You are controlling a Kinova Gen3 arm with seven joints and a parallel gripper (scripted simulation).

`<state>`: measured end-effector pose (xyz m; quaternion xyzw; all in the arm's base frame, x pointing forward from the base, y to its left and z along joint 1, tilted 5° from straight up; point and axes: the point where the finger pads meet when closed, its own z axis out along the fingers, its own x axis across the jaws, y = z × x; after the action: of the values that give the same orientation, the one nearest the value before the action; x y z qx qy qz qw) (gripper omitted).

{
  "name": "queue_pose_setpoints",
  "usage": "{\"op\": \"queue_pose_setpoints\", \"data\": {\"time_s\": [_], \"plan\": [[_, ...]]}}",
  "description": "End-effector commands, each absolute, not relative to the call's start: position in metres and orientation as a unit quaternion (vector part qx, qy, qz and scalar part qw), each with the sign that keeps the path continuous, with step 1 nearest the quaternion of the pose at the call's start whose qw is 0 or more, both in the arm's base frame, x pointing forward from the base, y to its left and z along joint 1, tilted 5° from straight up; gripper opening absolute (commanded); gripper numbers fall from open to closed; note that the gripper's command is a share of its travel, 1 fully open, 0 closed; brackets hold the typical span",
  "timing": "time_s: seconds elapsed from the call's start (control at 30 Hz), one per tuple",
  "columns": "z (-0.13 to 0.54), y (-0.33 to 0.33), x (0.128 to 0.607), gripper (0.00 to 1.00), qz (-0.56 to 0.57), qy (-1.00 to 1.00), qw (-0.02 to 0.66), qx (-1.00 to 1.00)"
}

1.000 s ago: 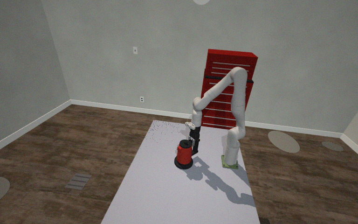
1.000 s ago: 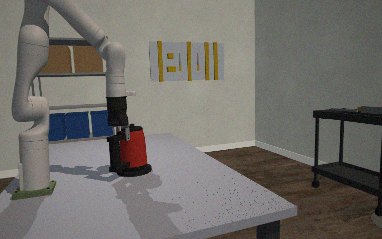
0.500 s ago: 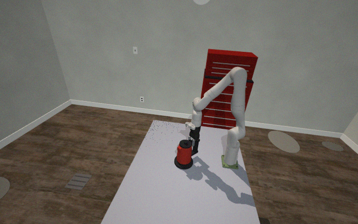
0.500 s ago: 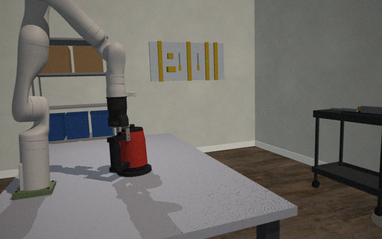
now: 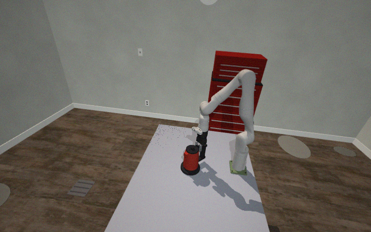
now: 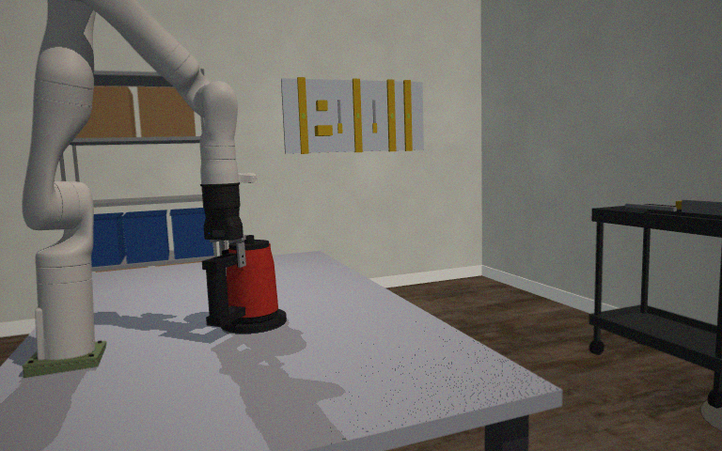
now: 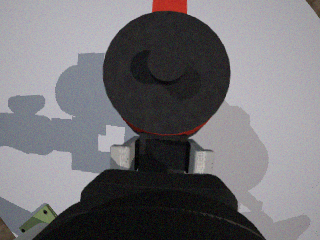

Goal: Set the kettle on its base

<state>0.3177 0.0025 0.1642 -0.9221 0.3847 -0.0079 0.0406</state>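
Note:
The red kettle (image 5: 191,158) with a black lid stands upright on its round black base (image 5: 190,172) on the grey table. It also shows in the exterior view (image 6: 251,282), sitting on the base (image 6: 257,322). My gripper (image 6: 229,254) comes down from above and is shut on the kettle's black handle (image 6: 217,289). In the wrist view I look straight down on the black lid (image 7: 167,74), with my fingers on either side of the handle top. The stud and the ring are hidden under the kettle.
The arm's green mount (image 5: 237,167) is fixed to the table to the right of the kettle. A red tool cabinet (image 5: 235,91) stands behind the table. A black cart (image 6: 660,282) stands off to the side on the floor.

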Motion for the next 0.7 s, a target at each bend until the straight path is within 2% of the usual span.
{"op": "queue_pose_setpoints", "data": {"time_s": [0.0,0.67], "plan": [[0.1645,0.0025,0.3181,0.0,-0.009,0.385,0.041,-0.922],[0.1616,0.0027,0.3182,0.0,-0.009,0.385,0.041,-0.922]]}}
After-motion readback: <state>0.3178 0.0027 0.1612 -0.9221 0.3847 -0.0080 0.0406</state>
